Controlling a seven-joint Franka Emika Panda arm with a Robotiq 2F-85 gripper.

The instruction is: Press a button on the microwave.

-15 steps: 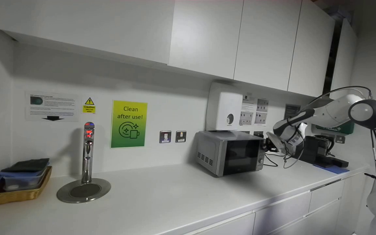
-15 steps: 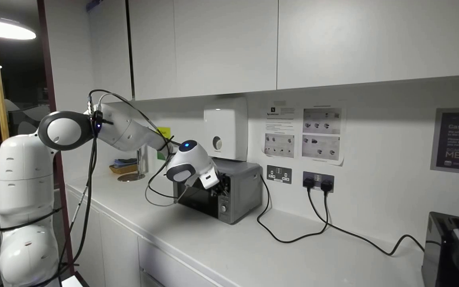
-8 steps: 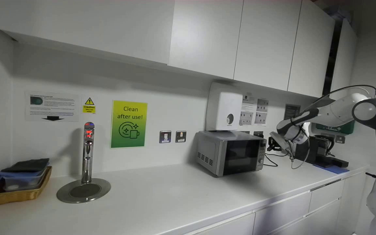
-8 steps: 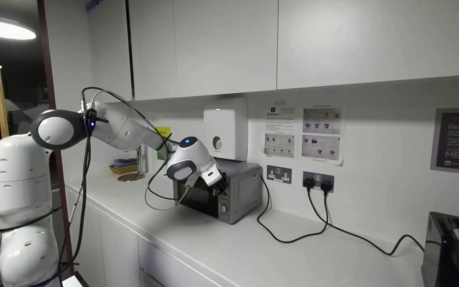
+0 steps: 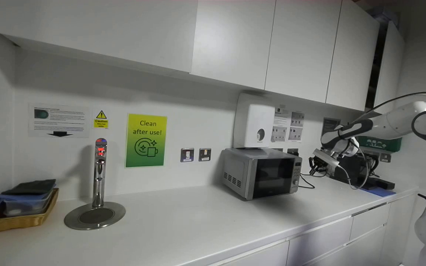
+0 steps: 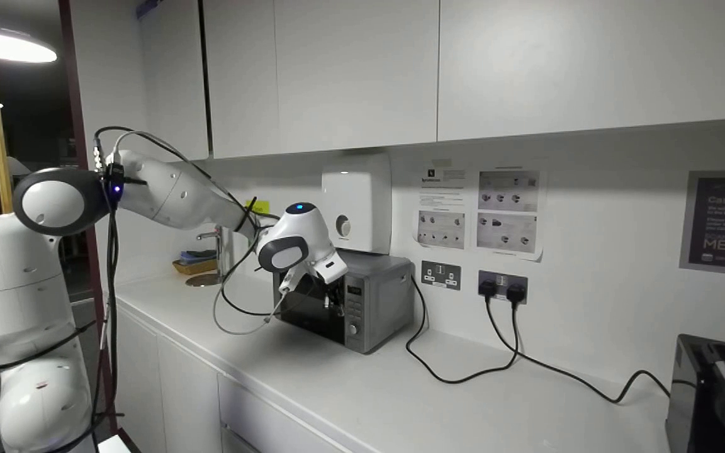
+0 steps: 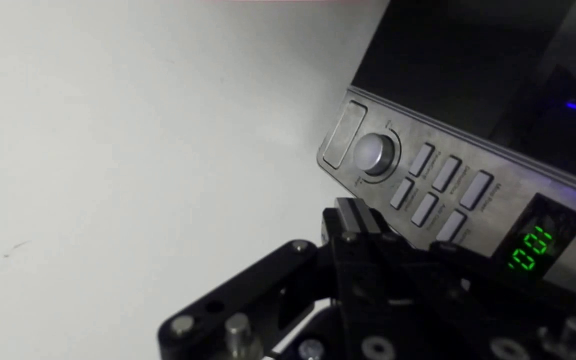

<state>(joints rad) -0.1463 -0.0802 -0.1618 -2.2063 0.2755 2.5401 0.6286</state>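
The silver-grey microwave [image 5: 274, 177] stands on the counter and also shows in an exterior view [image 6: 380, 308]. In the wrist view, its control panel [image 7: 493, 220] has a round knob [image 7: 372, 154], several pale buttons [image 7: 446, 173] and a lit green display [image 7: 530, 245]. My gripper [image 7: 352, 215] has its fingertips together with nothing between them. In the wrist view the tips overlap the panel's lower edge beside the buttons. In an exterior view the gripper [image 5: 313, 168] is apart from the microwave, out in front of the panel side. It also shows before the door in an exterior view [image 6: 335, 302].
A white dispenser [image 5: 254, 122] hangs on the wall above the microwave. A black machine [image 6: 715, 396] and a black cable [image 6: 457, 380] are on the counter. A chrome tap [image 5: 99, 177] and a basket [image 5: 20, 220] stand further along. Wall cupboards [image 5: 235, 40] hang overhead.
My gripper has drawn back from the microwave's control panel, moving right in an exterior view. The arm's elbow has pulled back too. The panel's display and buttons are now uncovered. The microwave has not moved.
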